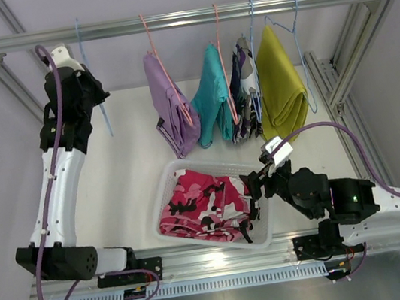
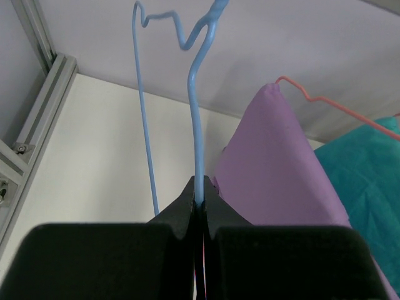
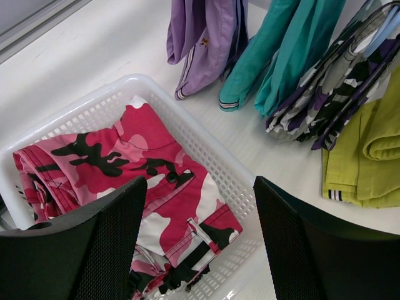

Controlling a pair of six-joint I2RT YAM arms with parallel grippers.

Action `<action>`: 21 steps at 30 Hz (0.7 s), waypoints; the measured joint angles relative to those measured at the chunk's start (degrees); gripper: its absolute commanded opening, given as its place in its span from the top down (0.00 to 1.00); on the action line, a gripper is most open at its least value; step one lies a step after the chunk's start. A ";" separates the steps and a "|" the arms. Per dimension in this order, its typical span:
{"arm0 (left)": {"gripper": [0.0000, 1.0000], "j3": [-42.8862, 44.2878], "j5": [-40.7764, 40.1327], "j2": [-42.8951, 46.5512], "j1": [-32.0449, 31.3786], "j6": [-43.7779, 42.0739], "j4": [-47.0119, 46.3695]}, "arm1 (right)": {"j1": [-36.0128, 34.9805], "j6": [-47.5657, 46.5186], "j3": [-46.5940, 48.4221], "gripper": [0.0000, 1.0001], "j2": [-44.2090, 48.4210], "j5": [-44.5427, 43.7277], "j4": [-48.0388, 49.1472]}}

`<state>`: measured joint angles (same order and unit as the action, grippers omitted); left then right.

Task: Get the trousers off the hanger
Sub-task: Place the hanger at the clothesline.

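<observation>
Pink-red trousers point(image 1: 201, 203) are lying in the basket point(image 1: 161, 202); just above it the right gripper point(image 3: 200, 206) is gaping empty, while far left of it the left gripper point(image 2: 199, 194) is pinching a blue hanger point(image 2: 194, 125).

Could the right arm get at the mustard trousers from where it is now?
Probably yes. The right gripper stands open and empty over the basket. The mustard trousers hang at the right end of the rail, on that arm's side, with nothing between them.
</observation>
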<state>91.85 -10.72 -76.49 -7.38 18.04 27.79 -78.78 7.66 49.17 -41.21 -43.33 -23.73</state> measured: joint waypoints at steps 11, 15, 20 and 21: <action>1.00 3.41 2.82 -5.01 1.70 -0.02 1.49 | -0.02 0.00 -0.61 0.26 -0.15 0.02 0.04; 1.00 4.02 3.69 -5.62 2.56 0.00 1.88 | -0.02 0.00 -0.63 0.27 -0.15 0.00 0.04; 1.00 5.44 4.33 -6.58 2.75 0.22 3.21 | -0.02 -0.02 -0.92 0.27 -0.15 -0.02 0.22; 1.00 5.44 4.50 -6.58 2.75 0.39 3.23 | -0.02 -0.04 -1.03 0.27 -0.17 -0.02 0.24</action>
<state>97.30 -6.22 -83.07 -4.62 18.44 31.03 -78.81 7.62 48.14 -41.39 -43.35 -23.49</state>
